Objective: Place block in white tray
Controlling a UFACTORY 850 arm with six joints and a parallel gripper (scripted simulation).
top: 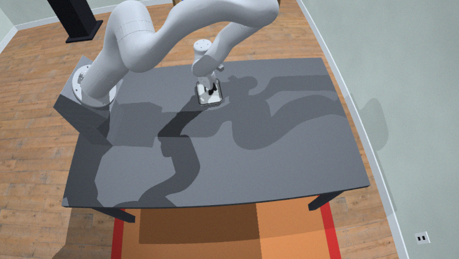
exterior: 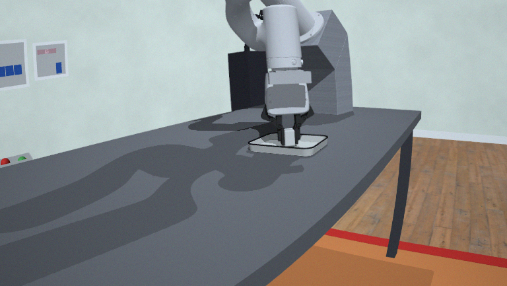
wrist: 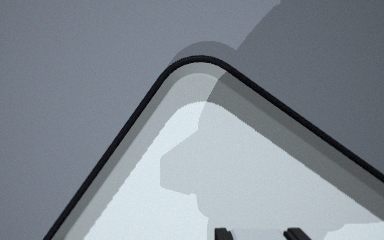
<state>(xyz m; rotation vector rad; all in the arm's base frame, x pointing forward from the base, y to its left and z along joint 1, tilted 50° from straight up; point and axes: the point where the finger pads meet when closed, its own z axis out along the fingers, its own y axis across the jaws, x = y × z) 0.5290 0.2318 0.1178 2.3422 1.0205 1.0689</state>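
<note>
Claw clenched on white block, lowered inside white tray on counter. Block at or near tray floor; contact unclear. Left: release, retreat.

tray corner, fingertips (perhaps) — block

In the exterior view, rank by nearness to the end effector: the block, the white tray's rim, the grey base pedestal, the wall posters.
1. Block: clamped in the end effector.
2. White tray: rim rings it, just below.
3. Grey base pedestal: behind, at the table's far end.
4. Wall posters: far off to the picture's left.
</note>
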